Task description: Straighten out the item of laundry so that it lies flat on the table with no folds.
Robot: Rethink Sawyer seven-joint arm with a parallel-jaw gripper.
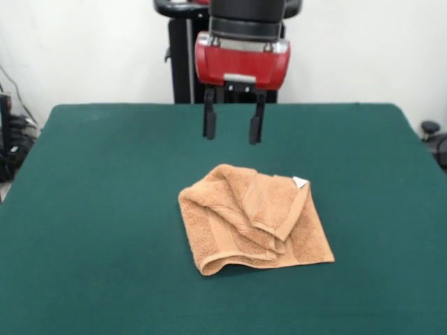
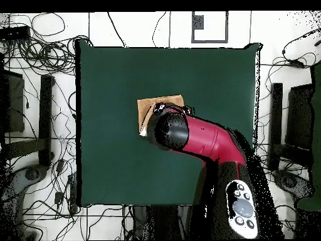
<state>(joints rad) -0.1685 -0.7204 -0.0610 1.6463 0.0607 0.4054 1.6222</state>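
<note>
The orange-tan terry towel (image 1: 251, 220) lies crumpled on the dark green table (image 1: 105, 209), near its middle. One corner is folded over toward the centre, with a small white tag (image 1: 300, 182) at its far right corner. My gripper (image 1: 233, 125) hangs open and empty above the table, high over the towel and apart from it. In the overhead view the red arm (image 2: 200, 139) covers most of the towel (image 2: 157, 103); only its upper edge and left side show, and the gripper itself is hidden under the arm.
The robot's black pedestal (image 1: 183, 63) stands behind the table's far edge. Cables and dark equipment (image 2: 37, 94) lie on the floor around the table.
</note>
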